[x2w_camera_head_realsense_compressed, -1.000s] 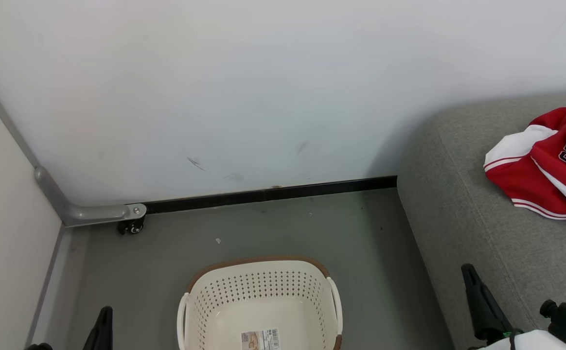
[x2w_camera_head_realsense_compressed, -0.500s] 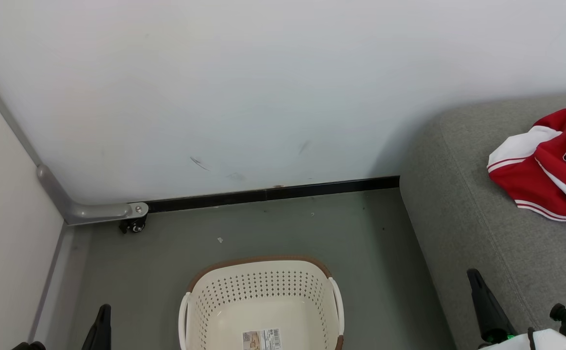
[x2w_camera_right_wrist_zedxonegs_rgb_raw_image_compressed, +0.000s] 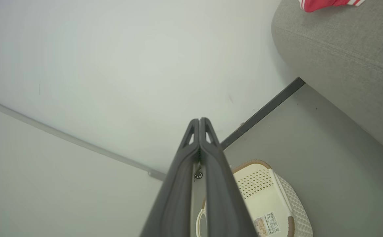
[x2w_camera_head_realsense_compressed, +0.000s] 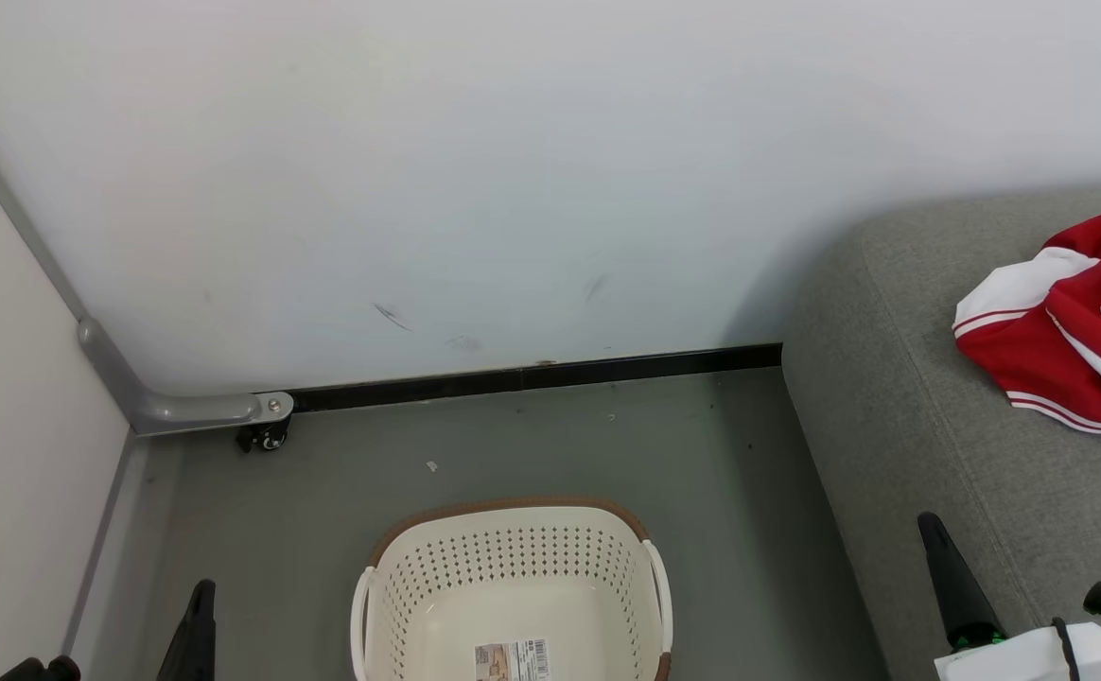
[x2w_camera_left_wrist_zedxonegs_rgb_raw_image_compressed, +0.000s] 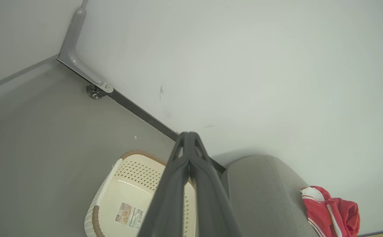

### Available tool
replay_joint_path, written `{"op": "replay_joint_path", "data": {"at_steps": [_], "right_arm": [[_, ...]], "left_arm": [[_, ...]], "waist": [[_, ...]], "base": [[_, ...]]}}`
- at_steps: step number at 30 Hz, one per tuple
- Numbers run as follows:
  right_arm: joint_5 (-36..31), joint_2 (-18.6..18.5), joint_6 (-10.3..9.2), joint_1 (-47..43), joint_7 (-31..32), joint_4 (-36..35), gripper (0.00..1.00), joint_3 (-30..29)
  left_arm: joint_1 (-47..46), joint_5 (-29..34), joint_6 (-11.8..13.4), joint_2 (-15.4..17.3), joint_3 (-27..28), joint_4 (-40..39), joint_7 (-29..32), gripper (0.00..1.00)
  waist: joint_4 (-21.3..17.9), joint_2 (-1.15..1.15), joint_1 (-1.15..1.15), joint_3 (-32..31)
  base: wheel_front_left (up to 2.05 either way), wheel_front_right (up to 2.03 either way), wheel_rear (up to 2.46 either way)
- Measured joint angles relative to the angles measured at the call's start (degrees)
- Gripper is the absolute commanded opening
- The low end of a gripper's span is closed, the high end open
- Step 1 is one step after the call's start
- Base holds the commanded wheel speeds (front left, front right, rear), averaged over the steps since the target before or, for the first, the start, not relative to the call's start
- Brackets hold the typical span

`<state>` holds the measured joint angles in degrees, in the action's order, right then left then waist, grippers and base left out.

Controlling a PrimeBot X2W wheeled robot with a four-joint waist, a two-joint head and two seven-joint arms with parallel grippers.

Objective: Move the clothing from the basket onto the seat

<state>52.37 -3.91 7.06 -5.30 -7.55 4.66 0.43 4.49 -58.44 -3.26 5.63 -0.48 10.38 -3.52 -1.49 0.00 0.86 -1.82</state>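
Note:
The red clothing [x2w_camera_head_realsense_compressed: 1075,336] with white panels lies bunched on the grey seat [x2w_camera_head_realsense_compressed: 919,445] at the right; it also shows as red fabric [x2w_camera_left_wrist_zedxonegs_rgb_raw_image_compressed: 331,215] and a red edge [x2w_camera_right_wrist_zedxonegs_rgb_raw_image_compressed: 326,3] in the wrist views. The cream basket [x2w_camera_head_realsense_compressed: 513,591] stands on the floor at bottom centre with nothing in it but a label on its bottom. My left gripper [x2w_camera_head_realsense_compressed: 199,619] is at the lower left, shut and holding nothing, left of the basket. My right gripper [x2w_camera_head_realsense_compressed: 943,572] is at the lower right over the seat's front edge, shut and holding nothing.
A white wall [x2w_camera_head_realsense_compressed: 513,189] with a black baseboard [x2w_camera_head_realsense_compressed: 532,378] runs behind the basket. A grey metal bracket with a small caster [x2w_camera_head_realsense_compressed: 262,435] sits in the left corner. Grey floor [x2w_camera_head_realsense_compressed: 721,492] lies between basket and seat.
The whole head view has shifted slightly, so the camera has moved. The right gripper sits a little further right in that view. Clothing and basket lie as before.

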Motion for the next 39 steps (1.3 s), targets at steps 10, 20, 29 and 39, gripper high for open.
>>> {"op": "replay_joint_path", "data": {"at_steps": [10,20,29,39], "right_arm": [[7.53,-0.56,0.00,1.43,1.08,1.78,0.00,0.00],[15.04,-1.34,0.00,2.35,2.27,3.50,0.00,0.00],[21.73,-1.67,0.00,4.43,3.52,4.94,0.00,-0.01],[29.89,-2.19,0.00,5.25,4.63,6.61,0.00,-0.01]], "left_arm": [[-1.26,-5.16,-0.53,-0.43,0.82,0.91,1.49,0.00],[-2.74,-10.87,-1.21,-1.15,1.69,1.86,3.10,0.00],[-3.89,-15.51,-1.74,-1.71,2.36,2.67,4.55,0.00],[-5.26,-21.71,-2.47,-2.15,3.33,3.60,6.36,0.00]], "waist": [[0.25,0.00,-0.41,0.43],[0.49,0.00,-0.71,0.97],[0.71,0.00,-0.79,1.32],[0.98,0.00,-0.81,1.60]], "base": [[0.00,0.00,0.00],[0.00,0.00,0.00],[0.00,0.00,0.00],[0.00,0.00,0.00]]}}
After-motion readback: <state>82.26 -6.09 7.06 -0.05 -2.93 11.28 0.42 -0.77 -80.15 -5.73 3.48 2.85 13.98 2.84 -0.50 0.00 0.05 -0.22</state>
